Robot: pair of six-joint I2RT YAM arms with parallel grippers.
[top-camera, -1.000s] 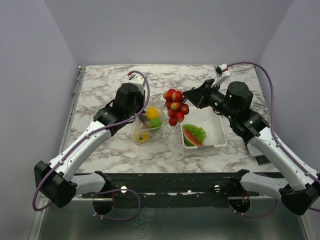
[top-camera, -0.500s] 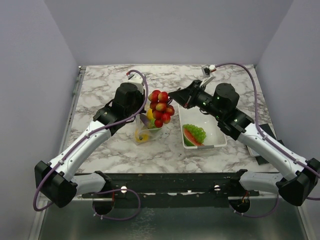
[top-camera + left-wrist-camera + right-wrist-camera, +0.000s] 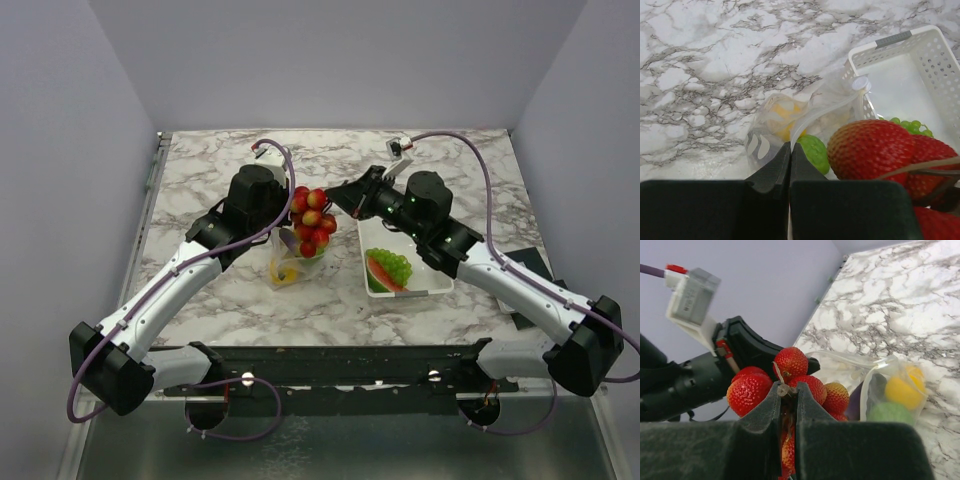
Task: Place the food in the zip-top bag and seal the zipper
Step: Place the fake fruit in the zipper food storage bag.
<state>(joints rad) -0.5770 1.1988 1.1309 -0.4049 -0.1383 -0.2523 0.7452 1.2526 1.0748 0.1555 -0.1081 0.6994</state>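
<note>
Glossy red strawberries (image 3: pixel 312 218) clamped in right jaws over clear crinkly bag (image 3: pixel 287 266), its rim pinched in left jaws.

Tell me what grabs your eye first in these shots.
A bright red strawberry bunch dangles mid-table from the right gripper, just over the clear zip-top bag. The left gripper pinches that bag's edge, and a white basket to the right holds a watermelon slice and green grapes.

Strawberries (image 3: pixel 867 150) — partly cut off, lower right, left wrist view.
</note>
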